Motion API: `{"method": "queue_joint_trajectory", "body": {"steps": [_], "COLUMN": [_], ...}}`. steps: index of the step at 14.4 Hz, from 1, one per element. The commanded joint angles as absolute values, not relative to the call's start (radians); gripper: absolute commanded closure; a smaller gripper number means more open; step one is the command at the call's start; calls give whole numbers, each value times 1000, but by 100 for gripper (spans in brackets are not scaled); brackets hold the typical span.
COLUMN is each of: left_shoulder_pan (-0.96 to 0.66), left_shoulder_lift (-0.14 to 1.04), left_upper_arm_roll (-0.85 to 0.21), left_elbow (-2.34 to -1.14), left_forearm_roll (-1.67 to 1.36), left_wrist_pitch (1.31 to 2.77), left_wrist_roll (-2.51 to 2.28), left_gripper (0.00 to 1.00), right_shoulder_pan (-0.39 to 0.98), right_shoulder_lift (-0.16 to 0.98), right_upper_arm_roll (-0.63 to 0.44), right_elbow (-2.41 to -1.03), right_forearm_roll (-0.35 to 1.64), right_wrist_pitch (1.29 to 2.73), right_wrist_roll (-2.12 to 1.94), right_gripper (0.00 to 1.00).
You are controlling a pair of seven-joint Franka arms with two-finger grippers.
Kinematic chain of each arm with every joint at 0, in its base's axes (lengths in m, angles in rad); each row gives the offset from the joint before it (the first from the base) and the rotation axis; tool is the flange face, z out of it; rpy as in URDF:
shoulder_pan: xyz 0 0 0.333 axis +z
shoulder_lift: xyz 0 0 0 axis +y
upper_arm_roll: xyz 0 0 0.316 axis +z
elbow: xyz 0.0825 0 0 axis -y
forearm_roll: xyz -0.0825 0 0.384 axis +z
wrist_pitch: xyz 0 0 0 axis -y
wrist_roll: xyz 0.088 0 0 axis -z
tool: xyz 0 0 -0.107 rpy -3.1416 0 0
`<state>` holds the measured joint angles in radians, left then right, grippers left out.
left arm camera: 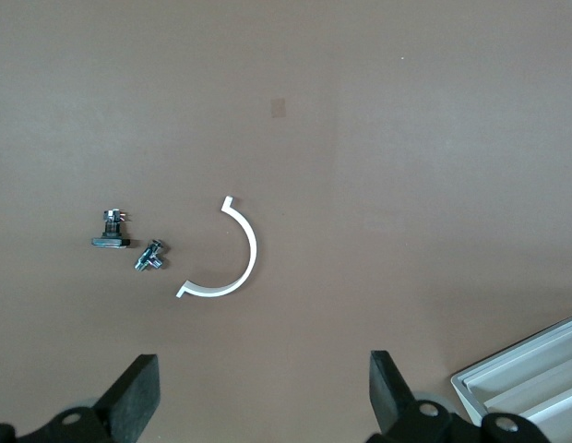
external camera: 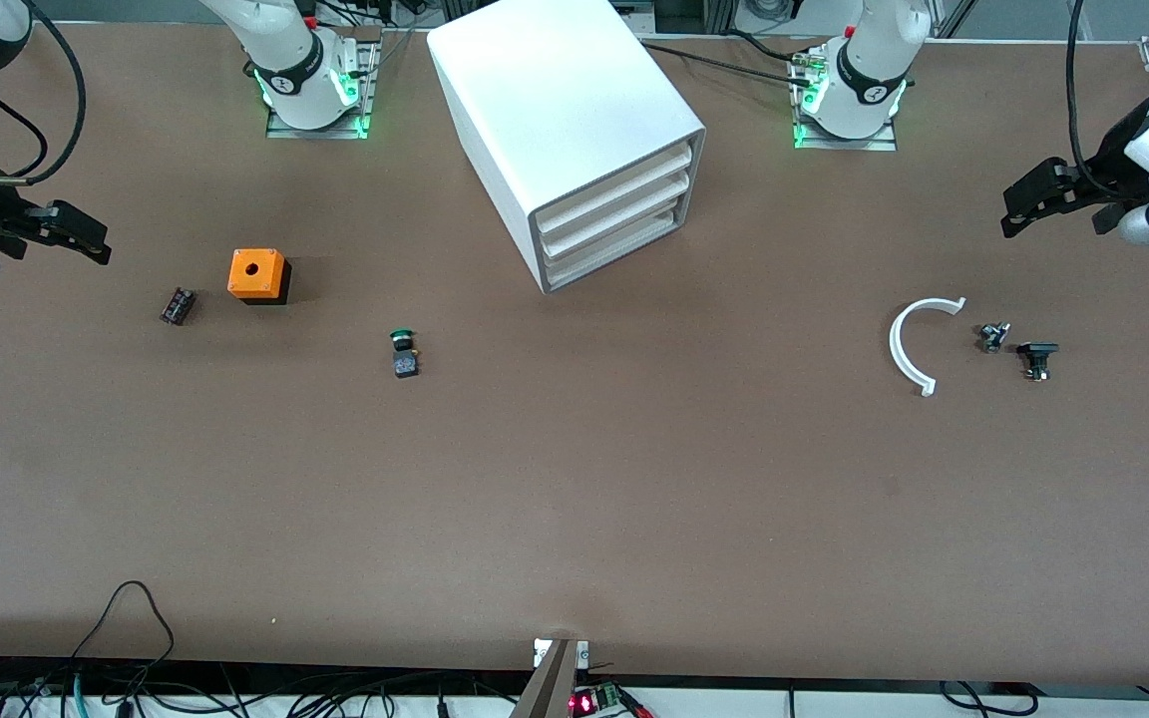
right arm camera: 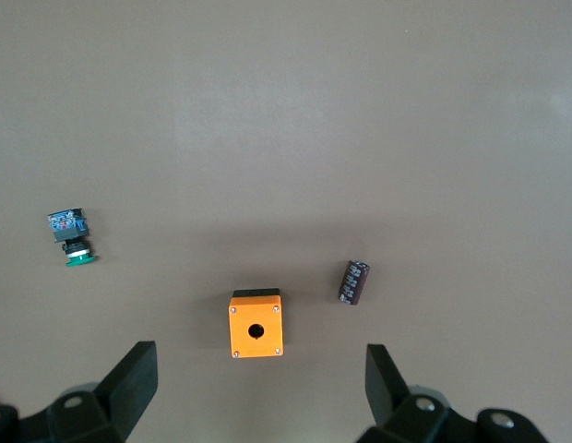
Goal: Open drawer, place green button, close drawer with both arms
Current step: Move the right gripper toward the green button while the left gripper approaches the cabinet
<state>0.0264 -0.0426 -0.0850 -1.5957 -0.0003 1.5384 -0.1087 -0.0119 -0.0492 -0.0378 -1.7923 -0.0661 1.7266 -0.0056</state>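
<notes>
The white cabinet (external camera: 574, 130) stands between the two arm bases, and its corner shows in the left wrist view (left arm camera: 535, 383). All three drawers are pushed in, the lowest drawer (external camera: 614, 254) among them. The button (external camera: 403, 354), green cap on a black body, lies on its side on the table, nearer to the front camera than the cabinet and toward the right arm's end; it also shows in the right wrist view (right arm camera: 70, 235). My right gripper (external camera: 86, 237) (right arm camera: 261, 369) is open and empty, up over the right arm's end. My left gripper (external camera: 1028, 199) (left arm camera: 265, 378) is open and empty over the left arm's end.
An orange cube with a hole (external camera: 257, 274) (right arm camera: 256, 325) and a dark cylinder (external camera: 177, 305) (right arm camera: 353, 281) lie toward the right arm's end. A white curved strip (external camera: 909, 344) (left arm camera: 232, 258) and two small dark parts (external camera: 993, 336) (external camera: 1036, 357) lie toward the left arm's end.
</notes>
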Motion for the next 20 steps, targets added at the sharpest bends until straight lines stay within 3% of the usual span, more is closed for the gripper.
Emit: {"method": "queue_joint_trajectory", "body": {"steps": [1,20], "left_shoulder_pan": [31,17], "left_shoulder_lift": [-38,40], "left_upper_arm_roll": [-89,-129], "left_elbow": [-1571,-1557], "left_forearm_roll": [2,9], "left_wrist_pitch": [1513,1513], "left_wrist_roll": [-112,-94], "left_gripper": [0,0], "right_shoulder_pan": [-18,-17], "right_shoulder_lift": [-61,-37], "right_upper_arm_roll": [-29,-29], "right_elbow": [-1786,-1761], "right_forearm_roll": [-57,-52], "right_wrist_pitch": [1709,1677], "right_wrist_roll": [-18,-6], "right_gripper": [0,0]}}
